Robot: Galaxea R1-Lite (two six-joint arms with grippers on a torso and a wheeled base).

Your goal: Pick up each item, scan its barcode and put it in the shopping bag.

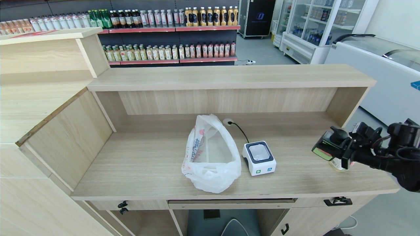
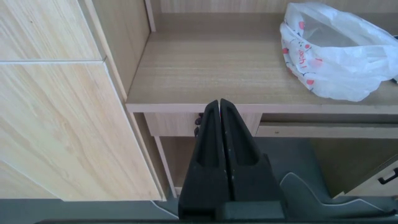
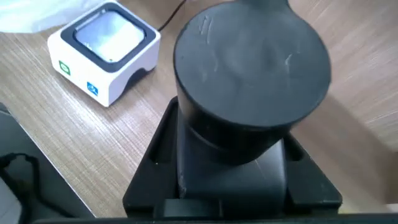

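My right gripper [image 1: 343,154] is shut on a dark pump bottle with a green and red label, held just above the counter's right end. In the right wrist view the bottle's round black pump top hides most of the right gripper [image 3: 233,158]. The white barcode scanner [image 1: 259,158] [image 3: 106,46] sits left of the bottle, window facing up. A white plastic shopping bag [image 1: 210,154] [image 2: 339,53] lies open mid-counter beside the scanner. My left gripper [image 2: 219,109] is shut and empty, low in front of the counter's left front edge.
The wooden counter [image 1: 137,164] has a raised back shelf [image 1: 229,77] and a tall side panel [image 1: 65,131] on the left. The scanner's black cable [image 1: 239,129] runs to a hole at the back. Drawer handles [image 1: 338,201] hang under the front edge.
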